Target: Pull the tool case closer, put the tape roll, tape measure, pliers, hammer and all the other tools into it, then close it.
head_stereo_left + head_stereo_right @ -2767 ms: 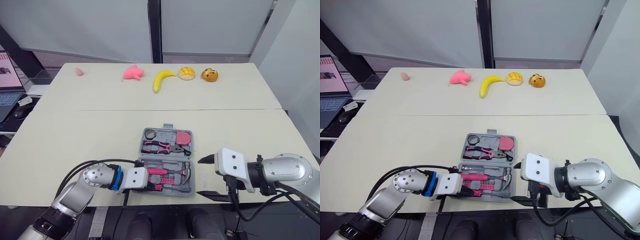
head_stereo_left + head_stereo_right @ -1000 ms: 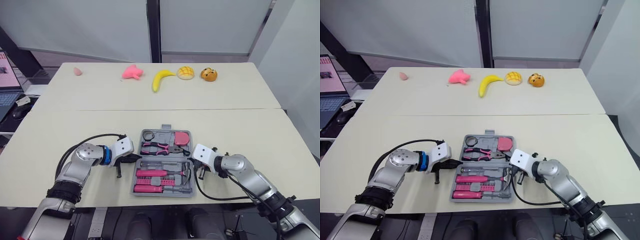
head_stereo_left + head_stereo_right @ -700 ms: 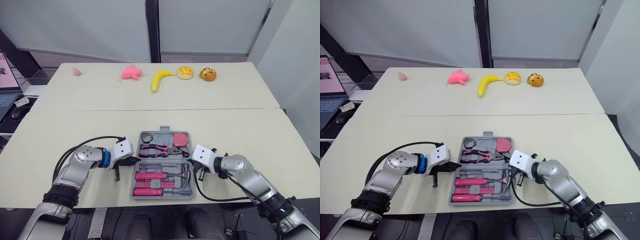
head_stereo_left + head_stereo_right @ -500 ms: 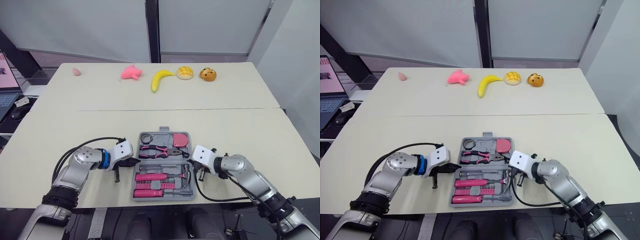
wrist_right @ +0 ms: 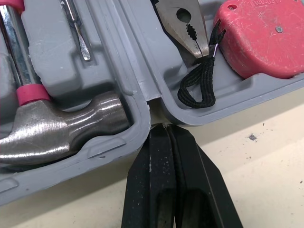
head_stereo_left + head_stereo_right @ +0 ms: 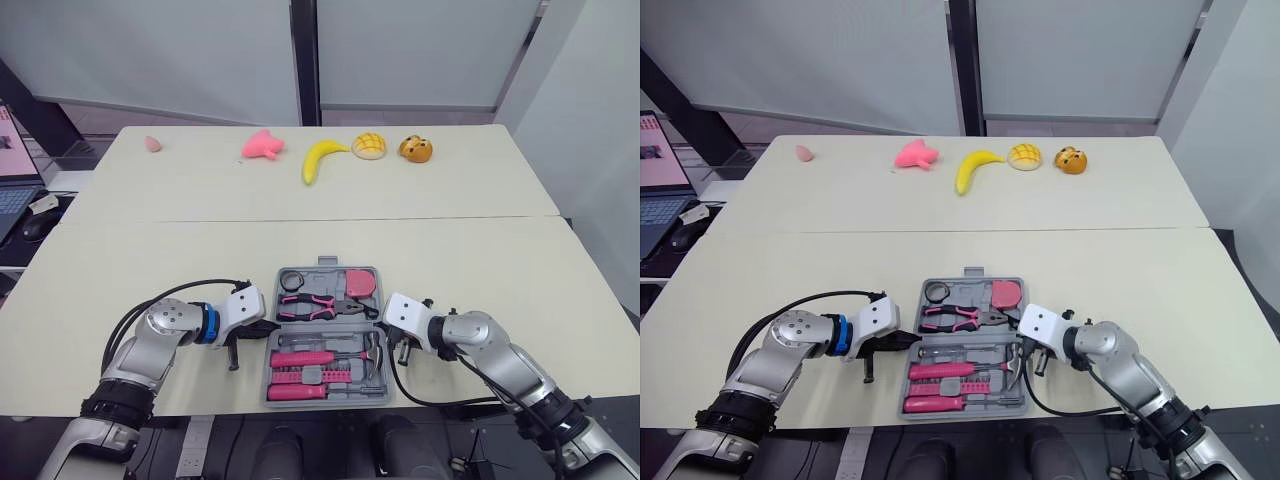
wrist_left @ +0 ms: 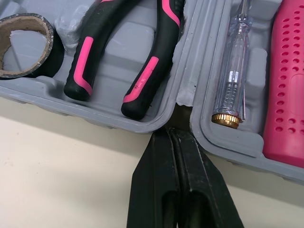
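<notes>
The grey tool case [image 6: 325,392] lies open near the table's front edge. Its far half holds the tape roll [image 7: 23,45], the pink-and-black pliers [image 6: 318,303] and the red tape measure [image 5: 259,40]. Its near half holds the hammer [image 5: 61,126] and pink-handled tools [image 6: 300,358]. My left gripper [image 7: 173,130] is shut, its tips pressed into the hinge notch on the case's left side. On the right side my right gripper [image 5: 164,127] is shut too, with its tips at the hinge gap beside the hammer head.
A pink toy [image 6: 262,144], a banana [image 6: 320,158], a bun [image 6: 371,146] and an orange toy [image 6: 418,150] line the far edge of the table. A small pink item [image 6: 152,143] lies far left. A laptop [image 6: 8,190] stands beyond the table's left side.
The case has slid a little nearer to the table's front edge, and both shut grippers have come back with it at the hinge.
</notes>
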Motion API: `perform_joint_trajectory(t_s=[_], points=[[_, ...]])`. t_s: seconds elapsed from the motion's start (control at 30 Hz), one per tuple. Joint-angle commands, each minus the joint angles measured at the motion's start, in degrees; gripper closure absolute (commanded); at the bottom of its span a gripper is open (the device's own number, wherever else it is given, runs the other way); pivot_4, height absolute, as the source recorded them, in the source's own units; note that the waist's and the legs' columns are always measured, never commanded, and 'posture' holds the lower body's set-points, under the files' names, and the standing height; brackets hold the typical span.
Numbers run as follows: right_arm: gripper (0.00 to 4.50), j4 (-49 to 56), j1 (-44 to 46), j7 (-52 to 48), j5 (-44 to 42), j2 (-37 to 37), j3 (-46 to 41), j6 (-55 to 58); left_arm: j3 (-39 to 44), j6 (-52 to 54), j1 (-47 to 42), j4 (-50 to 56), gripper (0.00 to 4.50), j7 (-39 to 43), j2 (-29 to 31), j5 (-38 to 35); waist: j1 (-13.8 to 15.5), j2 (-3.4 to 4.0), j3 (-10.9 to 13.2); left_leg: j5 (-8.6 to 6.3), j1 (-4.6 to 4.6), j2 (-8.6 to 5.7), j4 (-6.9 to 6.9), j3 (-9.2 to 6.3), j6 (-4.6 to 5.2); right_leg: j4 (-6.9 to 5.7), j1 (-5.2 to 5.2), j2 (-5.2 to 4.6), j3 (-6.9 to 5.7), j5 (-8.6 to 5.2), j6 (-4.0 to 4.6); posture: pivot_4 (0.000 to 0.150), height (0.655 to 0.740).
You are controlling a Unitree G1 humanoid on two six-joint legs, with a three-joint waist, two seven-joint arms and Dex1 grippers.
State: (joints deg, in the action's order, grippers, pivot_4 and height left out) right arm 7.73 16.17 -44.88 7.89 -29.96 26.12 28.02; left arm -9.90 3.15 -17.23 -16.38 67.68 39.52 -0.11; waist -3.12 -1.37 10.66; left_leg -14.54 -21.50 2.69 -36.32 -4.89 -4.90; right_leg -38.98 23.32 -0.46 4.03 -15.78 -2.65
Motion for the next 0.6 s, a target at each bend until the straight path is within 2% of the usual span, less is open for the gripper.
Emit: perform_joint_trajectory(t_s=[0.03, 0.6], points=[[4.48, 2.76, -0.95, -1.62, -0.59, 1.05, 2.04, -0.05, -0.51, -1.26, 0.45, 1.17, 4.5, 0.38, -0.18, -0.87, 0.0, 0.0, 0.0, 0.0, 0.0, 0.0, 0.0, 0.0, 0.0, 0.0, 0.0, 0.0, 0.0, 0.0, 0.0, 0.15, 0.74], [4.48, 2.72, -0.93, -1.84, -0.4, 1.31, 2.15, 0.09, -0.74, -2.08, 1.51, 0.83, 4.5, 0.48, 0.1, -0.56, -0.08, 0.0, 0.0, 0.0, 0.03, 0.0, 0.0, 0.0, 0.0, 0.0, -0.02, 0.0, 0.0, 0.0, 0.0, 0.15, 0.74]])
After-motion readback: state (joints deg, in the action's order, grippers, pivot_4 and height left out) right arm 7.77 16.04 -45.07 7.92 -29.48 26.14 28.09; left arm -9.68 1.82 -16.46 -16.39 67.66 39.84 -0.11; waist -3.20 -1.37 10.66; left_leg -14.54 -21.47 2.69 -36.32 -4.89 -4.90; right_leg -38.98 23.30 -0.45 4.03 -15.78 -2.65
